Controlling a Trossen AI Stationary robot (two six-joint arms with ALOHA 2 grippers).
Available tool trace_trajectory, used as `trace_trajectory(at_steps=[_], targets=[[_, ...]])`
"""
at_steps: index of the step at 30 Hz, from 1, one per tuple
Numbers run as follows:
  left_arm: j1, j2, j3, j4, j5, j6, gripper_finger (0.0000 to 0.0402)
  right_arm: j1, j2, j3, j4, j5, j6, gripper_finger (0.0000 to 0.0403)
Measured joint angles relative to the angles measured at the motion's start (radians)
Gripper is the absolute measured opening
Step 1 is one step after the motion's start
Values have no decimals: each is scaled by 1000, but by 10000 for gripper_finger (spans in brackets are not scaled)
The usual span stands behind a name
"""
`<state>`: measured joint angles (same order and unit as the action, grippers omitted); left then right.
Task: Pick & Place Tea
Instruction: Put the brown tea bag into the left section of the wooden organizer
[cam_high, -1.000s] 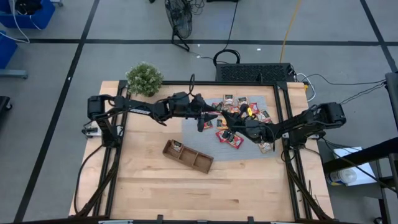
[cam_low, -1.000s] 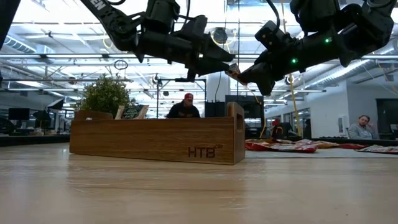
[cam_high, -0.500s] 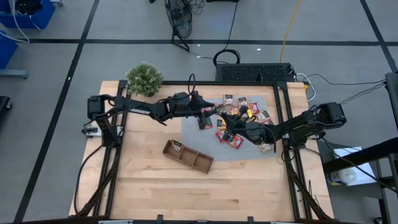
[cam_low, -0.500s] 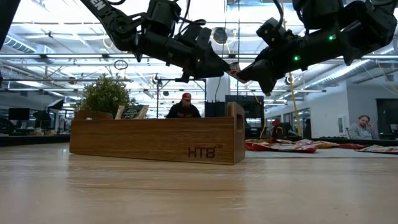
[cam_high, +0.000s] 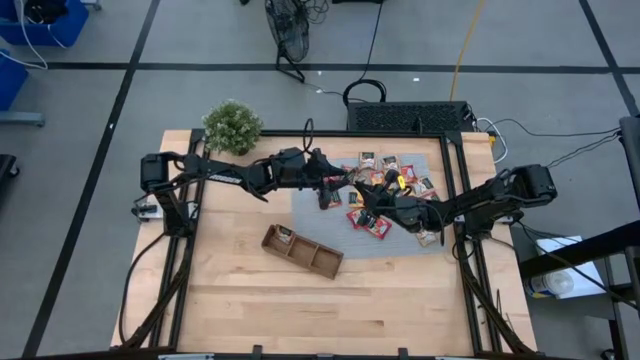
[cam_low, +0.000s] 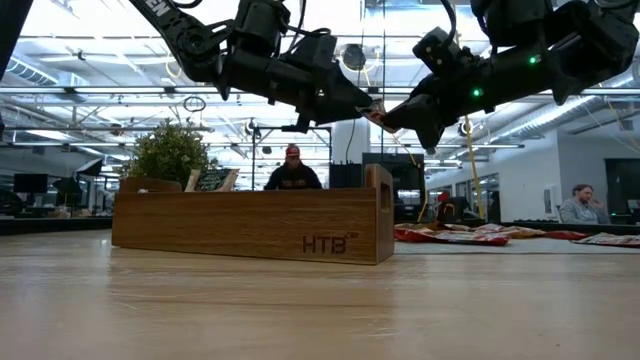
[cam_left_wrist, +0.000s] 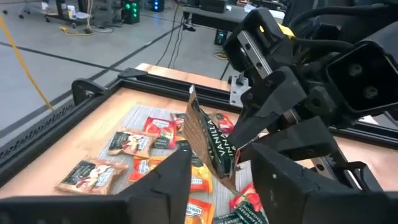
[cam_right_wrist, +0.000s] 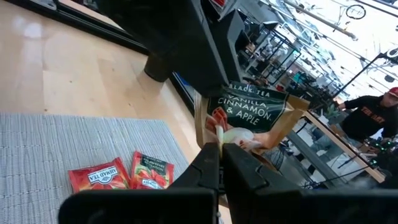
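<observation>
A light brown tea sachet (cam_right_wrist: 252, 115) with a dark green label hangs in the air over the grey mat (cam_high: 400, 245), with my right gripper (cam_right_wrist: 222, 155) shut on it. My left gripper (cam_left_wrist: 227, 177) faces it from the table's left, open. One left finger stands on each side of the sachet (cam_left_wrist: 208, 140), and no touch shows. Several red, orange and green sachets (cam_high: 385, 170) lie flat on the mat. The wooden tray (cam_high: 302, 251) lies nearer the front, with one sachet (cam_high: 284, 236) in its left compartment. My right gripper pinches the sachet's one edge (cam_right_wrist: 231, 138) between its two shut fingers. It comes about level from the table's right side. The sachet stands on edge beyond the fingertips, lifted clear of the mat, its label side turned toward the right wrist camera.
A potted plant (cam_high: 232, 126) stands at the table's far left corner. Bare wood lies in front of the tray (cam_low: 250, 225). People sit in the room beyond the table.
In the low view the gap between the two grippers has barely changed. The sachet held by my right gripper now stands between my left gripper's fingertips, where a second ago it was just short of them.
</observation>
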<state>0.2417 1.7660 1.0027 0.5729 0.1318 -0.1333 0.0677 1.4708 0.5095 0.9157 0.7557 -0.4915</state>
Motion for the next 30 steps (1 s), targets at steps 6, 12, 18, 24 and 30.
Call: trace_trajectory(at_steps=[6,12,18,24,30], targets=[[0,0,0,13,1,48,29,0,0,0,0,-2,11,0],[0,-1,0,22,6,111,4,0,0,0,-2,-80,37,11],[1,-2,0,28,-72,202,3,0,0,0,-24,-110,207,42],[1,-8,0,-2,-107,358,2,0,0,0,-31,-107,370,71],[-35,-188,13,-462,-232,564,1,0,-37,-1,-106,-29,391,85]])
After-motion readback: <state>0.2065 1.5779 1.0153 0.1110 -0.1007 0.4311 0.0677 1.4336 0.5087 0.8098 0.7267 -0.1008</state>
